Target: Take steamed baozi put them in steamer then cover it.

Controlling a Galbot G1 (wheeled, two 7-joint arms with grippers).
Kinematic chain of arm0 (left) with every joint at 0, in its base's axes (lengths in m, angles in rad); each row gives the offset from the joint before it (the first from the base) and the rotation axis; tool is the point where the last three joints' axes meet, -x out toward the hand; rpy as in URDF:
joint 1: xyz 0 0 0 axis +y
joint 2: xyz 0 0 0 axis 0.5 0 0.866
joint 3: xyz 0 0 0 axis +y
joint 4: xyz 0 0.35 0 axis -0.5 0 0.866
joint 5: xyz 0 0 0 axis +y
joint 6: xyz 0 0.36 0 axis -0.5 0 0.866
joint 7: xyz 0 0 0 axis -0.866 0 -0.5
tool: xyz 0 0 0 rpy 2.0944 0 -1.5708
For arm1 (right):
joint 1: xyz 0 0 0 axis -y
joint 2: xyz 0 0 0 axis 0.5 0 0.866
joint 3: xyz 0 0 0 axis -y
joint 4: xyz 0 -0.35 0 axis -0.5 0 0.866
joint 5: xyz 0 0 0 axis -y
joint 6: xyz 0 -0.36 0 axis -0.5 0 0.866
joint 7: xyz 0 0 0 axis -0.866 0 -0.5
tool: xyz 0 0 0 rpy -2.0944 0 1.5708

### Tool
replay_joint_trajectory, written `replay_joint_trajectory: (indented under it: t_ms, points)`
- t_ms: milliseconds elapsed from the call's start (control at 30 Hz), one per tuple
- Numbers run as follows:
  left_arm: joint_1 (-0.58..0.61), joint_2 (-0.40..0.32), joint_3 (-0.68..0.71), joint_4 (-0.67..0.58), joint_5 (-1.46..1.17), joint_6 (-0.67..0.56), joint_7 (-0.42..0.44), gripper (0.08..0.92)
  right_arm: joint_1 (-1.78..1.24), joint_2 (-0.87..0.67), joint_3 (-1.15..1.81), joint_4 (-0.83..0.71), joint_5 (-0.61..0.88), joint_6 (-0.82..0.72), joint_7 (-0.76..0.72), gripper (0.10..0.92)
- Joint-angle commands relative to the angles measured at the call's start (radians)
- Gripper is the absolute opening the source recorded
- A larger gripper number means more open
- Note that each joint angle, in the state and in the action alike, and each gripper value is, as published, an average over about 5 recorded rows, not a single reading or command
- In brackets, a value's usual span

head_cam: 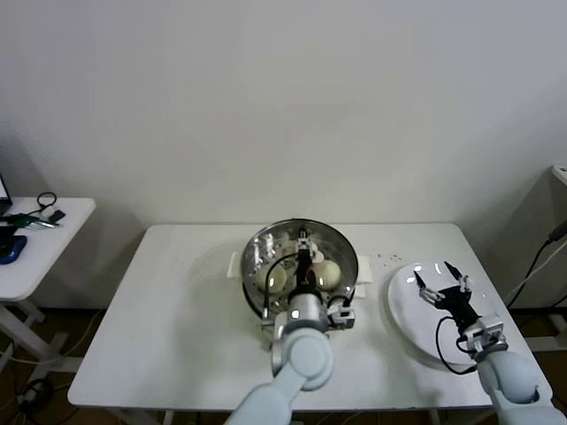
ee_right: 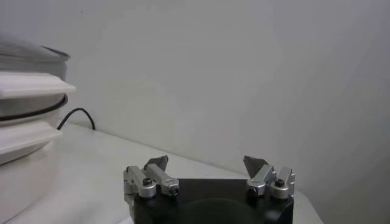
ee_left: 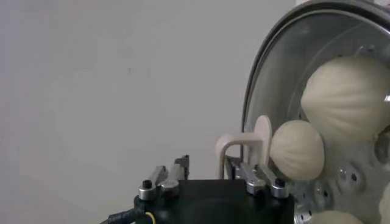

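The steamer (head_cam: 257, 244) stands mid-table with its glass lid (ee_left: 275, 91) lying on it. Through the glass I see steamed baozi (head_cam: 329, 274) (ee_left: 347, 100), cream-white and domed, and another one (head_cam: 277, 279) (ee_left: 298, 151) beside it. My left gripper (head_cam: 306, 252) (ee_left: 206, 165) hangs over the pot's middle, fingers apart. The lid's cream loop handle (ee_left: 241, 141) stands between them, close to one finger, not pinched. My right gripper (head_cam: 446, 282) (ee_right: 207, 164) is open and empty over the white plate (head_cam: 412, 310). In the right wrist view the steamer (ee_right: 27, 115) shows at the side.
A small white side table (head_cam: 53, 239) with cables and small items stands at the far left. A cable (head_cam: 540, 257) hangs at the right by the wall. The plate lies near the table's right edge.
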Motion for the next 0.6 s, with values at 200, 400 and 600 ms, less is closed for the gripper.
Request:
replay_joint_trajectory:
  t_ms: [200,400,600]
  points:
    - [0.037,0.097,0.016,-0.136,-0.045,0.050,0.012,0.597,0.002,0.001,0.004,-0.004,0.009,-0.004,-0.003,0.823]
    - [0.084,0.151,0.007,-0.213,-0.072,0.050,0.017,0.765,0.003,0.002,0.005,0.001,0.005,-0.005,-0.005,0.823]
    - [0.148,0.213,-0.015,-0.321,-0.104,0.050,0.022,0.821,0.003,0.000,0.007,0.003,0.002,-0.007,-0.006,0.823]
